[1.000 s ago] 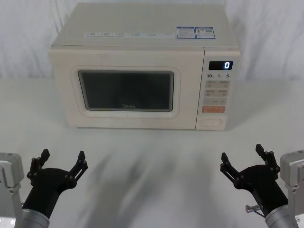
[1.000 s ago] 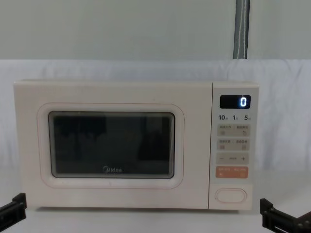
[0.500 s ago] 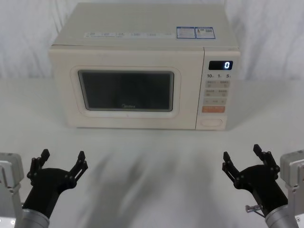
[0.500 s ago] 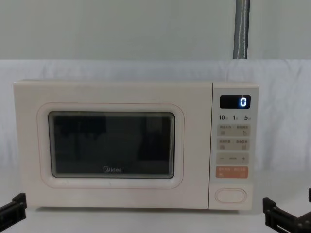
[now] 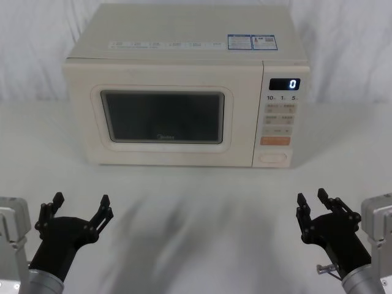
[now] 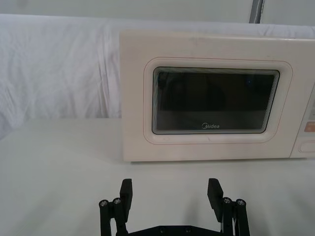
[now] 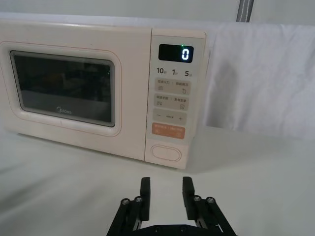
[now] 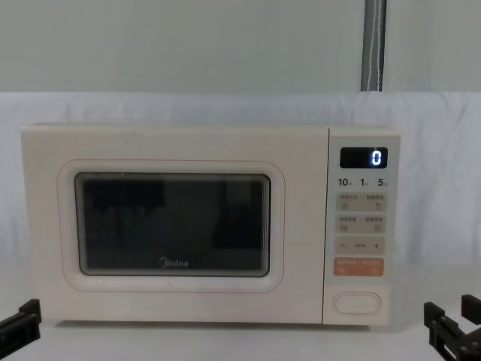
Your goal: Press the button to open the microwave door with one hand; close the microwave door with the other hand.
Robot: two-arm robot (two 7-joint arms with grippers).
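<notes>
My right gripper [image 5: 315, 204] sits low over the white table [image 5: 202, 208], its fingers [image 7: 144, 189] drawn in to a narrow gap, not fully clenched, holding and touching nothing. Ahead of it and slightly toward my left stands the microwave, with the button [image 7: 166, 151] at the bottom of the control strip, under the orange key [image 7: 169, 132]; bare tabletop lies between the tips and that front. The display [image 8: 364, 158] reads 0. My left gripper [image 5: 79, 206] is spread wide and empty, also well short of the oven. The microwave door [image 5: 164, 116] is ahead of it, flush with the cabinet. White cloth [image 6: 59, 73] hangs behind, and open table runs beyond both sides of the oven.
</notes>
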